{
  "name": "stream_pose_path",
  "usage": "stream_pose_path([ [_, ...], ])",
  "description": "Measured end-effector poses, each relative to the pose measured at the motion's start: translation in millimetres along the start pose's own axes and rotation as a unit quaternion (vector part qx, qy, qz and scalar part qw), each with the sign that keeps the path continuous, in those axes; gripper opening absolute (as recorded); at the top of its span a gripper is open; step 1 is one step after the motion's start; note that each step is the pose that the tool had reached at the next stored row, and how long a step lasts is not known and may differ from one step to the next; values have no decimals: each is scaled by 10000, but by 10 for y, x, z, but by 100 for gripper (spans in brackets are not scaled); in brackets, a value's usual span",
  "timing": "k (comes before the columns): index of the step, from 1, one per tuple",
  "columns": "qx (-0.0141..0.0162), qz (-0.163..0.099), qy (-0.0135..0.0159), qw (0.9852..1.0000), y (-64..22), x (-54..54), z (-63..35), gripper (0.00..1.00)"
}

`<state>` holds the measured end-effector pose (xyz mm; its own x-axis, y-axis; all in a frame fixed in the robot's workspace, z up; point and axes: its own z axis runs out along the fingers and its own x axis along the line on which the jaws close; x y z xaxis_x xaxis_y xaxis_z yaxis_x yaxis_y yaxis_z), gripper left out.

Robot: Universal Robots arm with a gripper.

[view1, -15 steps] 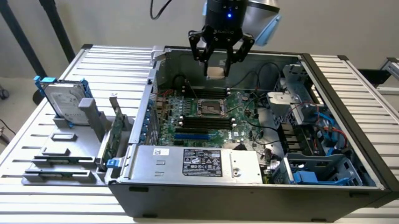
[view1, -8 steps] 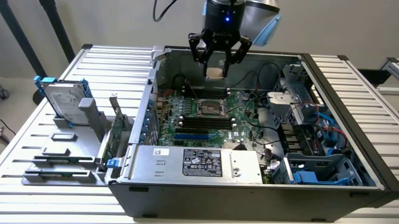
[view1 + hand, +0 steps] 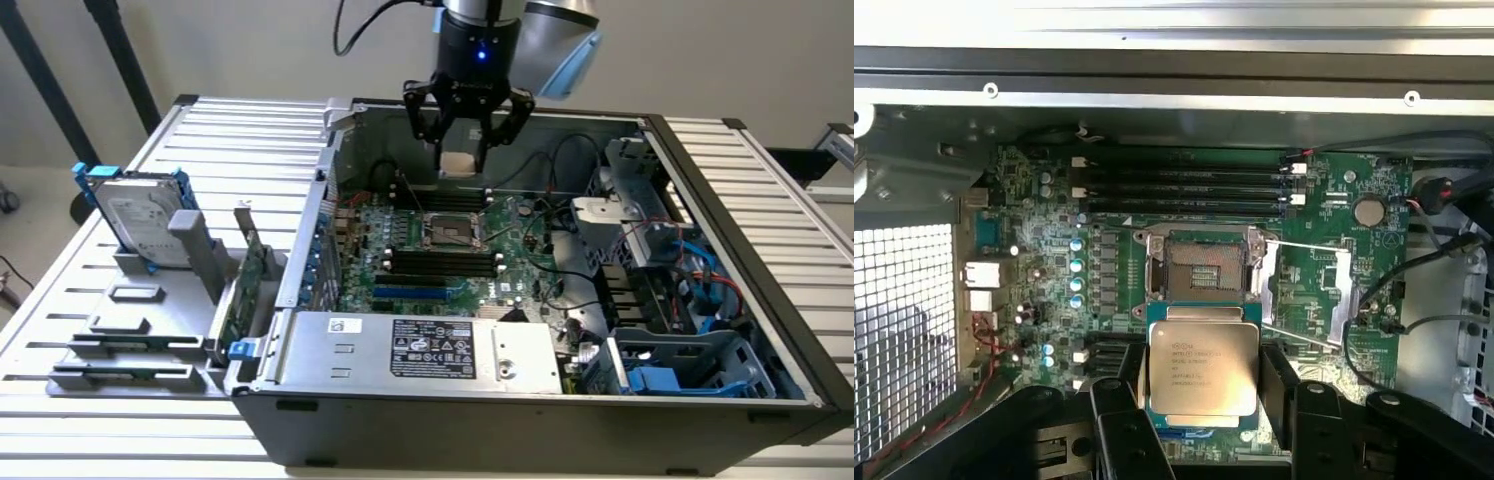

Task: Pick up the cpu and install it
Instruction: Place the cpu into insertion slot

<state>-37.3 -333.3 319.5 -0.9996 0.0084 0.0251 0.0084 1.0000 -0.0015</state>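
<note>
cpu held over the open computer case (image 3: 534,440)
the end effector (image 3: 462,148) grips the cpu (image 3: 1202,368) by its edges, a dark finger on either side; the chip hangs level above the green motherboard (image 3: 1324,290), near the open socket (image 3: 1204,265).
</note>
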Motion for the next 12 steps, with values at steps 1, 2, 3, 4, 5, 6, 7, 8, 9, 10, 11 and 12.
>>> stream_pose_path([
  [1, 0, 8, 0, 10000, 10, -2, 18, 55],
  [2, 0, 13, 0, 10000, 19, -8, 36, 55],
  [3, -1, 16, 0, 10000, 27, -21, 55, 55],
  [4, -2, 19, -1, 10000, 32, -39, 73, 55],
  [5, -1, 20, 0, 10000, 36, -59, 90, 55],
  [6, -1, 23, 0, 10000, 38, -77, 107, 55],
  [7, 0, 27, 0, 10000, 39, -88, 125, 55],
  [8, 0, 29, 0, 10000, 38, -89, 142, 55],
  [9, -1, 30, 0, 10000, 38, -89, 154, 55],
  [10, 0, 30, 1, 10000, 39, -89, 154, 55],
  [11, 0, 30, 1, 10000, 39, -89, 155, 55],
  [12, -1, 30, 1, 10000, 38, -89, 155, 55],
])
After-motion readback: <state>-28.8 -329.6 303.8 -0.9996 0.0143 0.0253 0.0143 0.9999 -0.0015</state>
